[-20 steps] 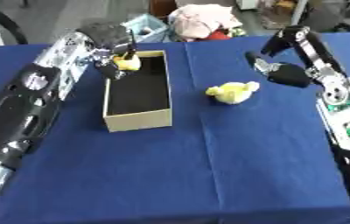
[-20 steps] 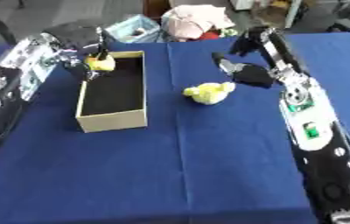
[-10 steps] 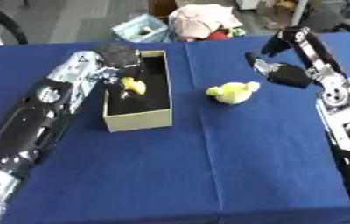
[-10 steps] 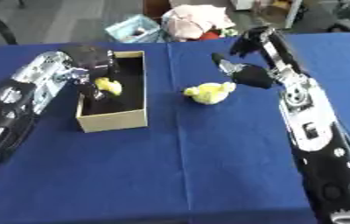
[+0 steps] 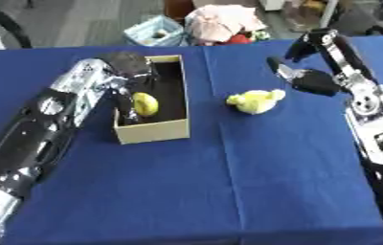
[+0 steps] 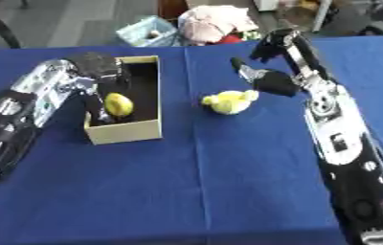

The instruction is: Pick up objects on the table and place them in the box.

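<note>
Your left hand (image 5: pixel 128 76) at the tan cardboard box (image 5: pixel 154 131), left of centre, blurs into a dark mass, so you cannot tell whether its fingers touch the yellow oval object (image 5: pixel 145 103) inside.

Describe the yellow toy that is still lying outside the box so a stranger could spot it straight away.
Start at the blue table and find the open tan box left of centre. The yellow plush toy lies on the bare cloth to the box's right, just below the right hand. Unlike the smooth yellow oval object inside the box by the left hand, it is fuzzy, lumpy and out in the open.
</note>
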Controlling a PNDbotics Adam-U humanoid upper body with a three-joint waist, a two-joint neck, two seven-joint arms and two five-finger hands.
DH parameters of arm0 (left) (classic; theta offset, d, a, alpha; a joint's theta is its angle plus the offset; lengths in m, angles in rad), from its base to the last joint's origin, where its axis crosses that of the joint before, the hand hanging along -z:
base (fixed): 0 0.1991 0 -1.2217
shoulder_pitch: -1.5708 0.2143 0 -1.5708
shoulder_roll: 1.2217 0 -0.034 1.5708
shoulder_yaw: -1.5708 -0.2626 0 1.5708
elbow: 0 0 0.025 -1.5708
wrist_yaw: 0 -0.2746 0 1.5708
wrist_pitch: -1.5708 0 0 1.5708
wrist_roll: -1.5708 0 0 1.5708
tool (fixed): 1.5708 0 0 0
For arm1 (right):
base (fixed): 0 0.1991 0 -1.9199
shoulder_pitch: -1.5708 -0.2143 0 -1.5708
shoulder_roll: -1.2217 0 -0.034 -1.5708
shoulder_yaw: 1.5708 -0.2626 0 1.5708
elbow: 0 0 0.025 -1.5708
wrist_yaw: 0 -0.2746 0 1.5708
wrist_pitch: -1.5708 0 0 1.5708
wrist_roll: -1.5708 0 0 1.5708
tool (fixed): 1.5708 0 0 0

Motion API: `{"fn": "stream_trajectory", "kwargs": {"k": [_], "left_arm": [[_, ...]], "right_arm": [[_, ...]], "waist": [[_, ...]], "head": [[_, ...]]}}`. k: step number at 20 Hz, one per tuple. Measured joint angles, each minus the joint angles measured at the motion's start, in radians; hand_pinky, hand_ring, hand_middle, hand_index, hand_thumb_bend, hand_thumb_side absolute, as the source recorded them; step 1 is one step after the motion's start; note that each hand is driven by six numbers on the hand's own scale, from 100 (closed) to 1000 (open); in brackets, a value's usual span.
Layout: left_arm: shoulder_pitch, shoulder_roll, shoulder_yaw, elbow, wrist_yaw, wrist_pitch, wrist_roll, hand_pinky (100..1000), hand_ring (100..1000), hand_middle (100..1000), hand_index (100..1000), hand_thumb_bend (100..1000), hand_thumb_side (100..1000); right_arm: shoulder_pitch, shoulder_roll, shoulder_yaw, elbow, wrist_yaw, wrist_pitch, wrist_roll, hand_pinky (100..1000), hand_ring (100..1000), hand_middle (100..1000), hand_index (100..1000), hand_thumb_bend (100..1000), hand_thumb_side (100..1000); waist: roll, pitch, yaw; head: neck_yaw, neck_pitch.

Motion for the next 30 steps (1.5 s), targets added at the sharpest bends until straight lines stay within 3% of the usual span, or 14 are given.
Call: {"fn": "stream_trajectory", "kwargs": {"k": [6, 13, 20, 30], "left_arm": [[0.014, 0.048, 0.007, -0.083, 0.067, 0.016, 0.016, 616, 525, 547, 658, 902, 328], [0.078, 0.151, 0.042, -0.307, 0.213, 0.081, 0.073, 600, 497, 534, 652, 963, 404], [0.21, 0.228, 0.124, -0.541, 0.376, 0.188, 0.141, 574, 478, 520, 645, 1000, 442], [0.433, 0.234, 0.237, -0.726, 0.485, 0.294, 0.23, 555, 464, 510, 638, 1000, 464]], "right_arm": [[-0.014, -0.011, 0.0, 0.01, 0.003, 0.0, 0.0, 678, 556, 517, 542, 393, 526], [-0.09, -0.046, 0.015, 0.07, 0.042, -0.007, 0.011, 688, 570, 531, 563, 413, 517], [-0.205, -0.096, 0.065, 0.211, 0.096, -0.046, 0.054, 703, 594, 556, 663, 435, 504], [-0.309, -0.104, 0.093, 0.437, 0.184, -0.104, 0.112, 721, 632, 599, 764, 482, 457]], "waist": [[-0.001, 0.0, 0.01], [-0.002, 0.0, 0.033], [-0.006, 0.002, 0.057], [-0.007, 0.008, 0.077]], "head": [[-0.009, 0.0], [-0.024, 0.0], [-0.041, 0.0], [-0.058, -0.001]]}}
